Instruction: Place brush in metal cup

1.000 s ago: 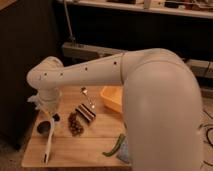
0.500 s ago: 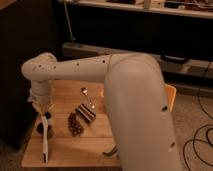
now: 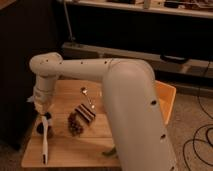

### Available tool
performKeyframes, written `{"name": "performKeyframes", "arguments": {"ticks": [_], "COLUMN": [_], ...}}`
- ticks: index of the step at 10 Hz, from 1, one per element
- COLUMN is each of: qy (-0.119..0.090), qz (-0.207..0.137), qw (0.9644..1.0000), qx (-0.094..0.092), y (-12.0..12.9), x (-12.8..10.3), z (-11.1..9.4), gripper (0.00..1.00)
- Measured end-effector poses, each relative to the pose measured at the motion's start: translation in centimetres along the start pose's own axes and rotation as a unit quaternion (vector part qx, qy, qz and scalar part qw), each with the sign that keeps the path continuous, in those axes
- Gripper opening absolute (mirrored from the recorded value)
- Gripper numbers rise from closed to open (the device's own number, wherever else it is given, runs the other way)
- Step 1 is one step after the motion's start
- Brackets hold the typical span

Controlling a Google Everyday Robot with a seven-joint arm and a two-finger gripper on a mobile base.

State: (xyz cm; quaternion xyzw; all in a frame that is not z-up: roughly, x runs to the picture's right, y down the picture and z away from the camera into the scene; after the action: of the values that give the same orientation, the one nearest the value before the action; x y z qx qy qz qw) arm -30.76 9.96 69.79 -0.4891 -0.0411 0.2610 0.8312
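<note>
My gripper [image 3: 42, 106] hangs at the end of the white arm, over the left side of the wooden table [image 3: 65, 150]. Just below it stands a small dark metal cup [image 3: 40, 128]. A white brush [image 3: 45, 140] lies slanted, its upper end at the cup and right under the gripper, its handle reaching toward the table's front edge. I cannot tell whether the gripper holds the brush, nor whether the brush's upper end is inside the cup or beside it.
A spoon [image 3: 86, 93], a brown striped block [image 3: 86, 113] and a dark bunch of grapes [image 3: 75, 125] lie mid-table. A green item [image 3: 109, 151] sits at the front edge. An orange bin [image 3: 168, 102] stands to the right, partly behind the arm. Dark furniture borders the left.
The arm's bulk has swung across the right of the view and now covers less of the bin. The gripper stays over the cup and brush, a little lower.
</note>
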Motion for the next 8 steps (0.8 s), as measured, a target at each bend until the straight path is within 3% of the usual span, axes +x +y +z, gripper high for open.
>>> {"name": "performKeyframes", "arguments": {"ticks": [5,6,8], "qy": [0.024,0.028,0.035], "qz": [-0.017,-0.019,-0.023], "qw": [0.999,0.9986,0.9977], "qx": [-0.034,-0.041,-0.053], "y": [1.2,1.3,1.4], "x": [0.5,0.4,0.3], "z": [1.0,1.2,1.4], "gripper": [0.0,0.04,0.26]}}
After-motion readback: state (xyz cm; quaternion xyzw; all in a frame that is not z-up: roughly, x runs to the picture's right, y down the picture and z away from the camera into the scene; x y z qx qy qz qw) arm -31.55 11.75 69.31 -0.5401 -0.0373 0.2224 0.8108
